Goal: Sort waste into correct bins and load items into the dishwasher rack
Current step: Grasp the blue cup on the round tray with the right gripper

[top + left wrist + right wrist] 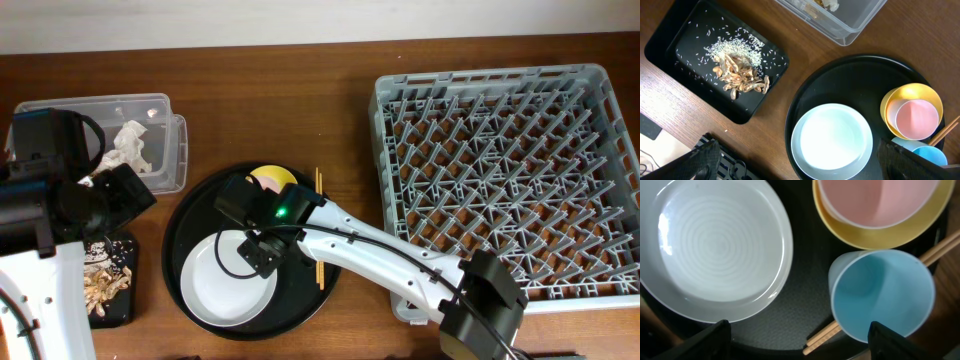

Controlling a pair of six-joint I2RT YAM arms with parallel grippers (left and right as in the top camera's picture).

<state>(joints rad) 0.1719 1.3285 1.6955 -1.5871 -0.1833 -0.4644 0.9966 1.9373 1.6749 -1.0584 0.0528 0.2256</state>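
Chopsticks half under light-blue cup, yellow bowl cut off

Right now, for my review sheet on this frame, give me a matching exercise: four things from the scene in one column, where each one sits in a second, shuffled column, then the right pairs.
Things
1. pink cup
2. crumpled napkin
3. food scraps
4. white plate

Places
A. in the clear tub
B. flat on the round black tray
C. nested in the yellow bowl
D. in the small black rectangular tray

Pairs: 1-C, 2-A, 3-D, 4-B
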